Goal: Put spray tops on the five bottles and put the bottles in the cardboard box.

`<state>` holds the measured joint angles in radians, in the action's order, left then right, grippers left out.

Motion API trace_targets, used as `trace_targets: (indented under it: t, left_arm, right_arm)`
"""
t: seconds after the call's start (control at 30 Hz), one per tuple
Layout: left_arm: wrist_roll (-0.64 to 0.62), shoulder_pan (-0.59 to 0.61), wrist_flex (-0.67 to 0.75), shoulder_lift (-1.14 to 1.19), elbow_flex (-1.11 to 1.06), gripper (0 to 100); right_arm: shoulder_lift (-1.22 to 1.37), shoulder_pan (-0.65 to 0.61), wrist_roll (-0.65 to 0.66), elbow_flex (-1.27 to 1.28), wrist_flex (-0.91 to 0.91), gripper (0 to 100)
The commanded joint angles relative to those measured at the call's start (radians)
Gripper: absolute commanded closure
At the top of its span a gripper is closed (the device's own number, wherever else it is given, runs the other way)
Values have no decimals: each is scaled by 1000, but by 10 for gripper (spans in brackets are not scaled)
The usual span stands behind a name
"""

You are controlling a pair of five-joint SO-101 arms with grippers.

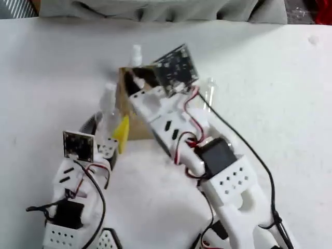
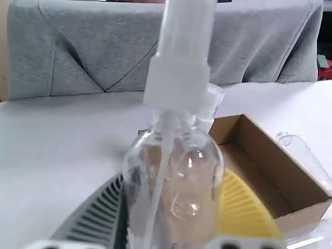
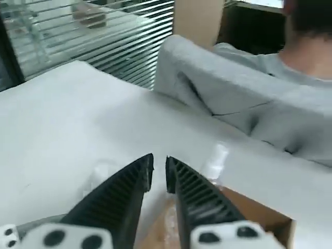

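Note:
My left gripper (image 2: 174, 220) is shut on a clear bottle (image 2: 174, 181) that carries a white spray top (image 2: 179, 62), held upright between a grey and a yellow finger (image 2: 244, 212). In the high view this bottle (image 1: 109, 116) stands just left of the open cardboard box (image 1: 136, 111). My right gripper (image 3: 159, 171) hangs over the box (image 3: 254, 215), its black fingers nearly together with nothing between them. In the box stands another topped bottle (image 3: 215, 161) (image 1: 136, 54). A bottle without a top (image 2: 295, 148) (image 1: 209, 91) is at the box's right side.
A person in a grey top (image 3: 249, 88) sits behind the far table edge. The right arm (image 1: 207, 155) stretches diagonally across the table's middle toward the box. White table (image 1: 270, 78) lies open to the right and far left.

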<state>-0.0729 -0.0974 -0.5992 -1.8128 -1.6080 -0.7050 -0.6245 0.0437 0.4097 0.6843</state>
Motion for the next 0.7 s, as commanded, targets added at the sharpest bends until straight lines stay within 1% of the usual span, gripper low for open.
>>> trace_targets:
  t: [0.0, 0.17, 0.3, 0.43, 0.53, 0.67]
  left_arm:
    - [-83, -2, 28, -15, 31, 980]
    - [-144, 39, -43, -8, 121, 980]
    - [-157, 47, -95, -7, 166, 980]
    - [-157, 47, -97, -4, 184, 980]
    - [-160, 48, -109, 76, 235, 980]
    - [-160, 73, -103, 283, 361, 980]
  right_arm:
    - [-51, 45, 3, 9, 73, 984]
    - [-122, 47, 3, 127, 180, 984]
    - [-163, 39, 3, 238, 180, 984]
    - [-171, -13, 2, 316, 165, 984]
    - [-174, -41, 2, 345, 157, 984]
    - [-173, -74, -81, 353, 166, 984]
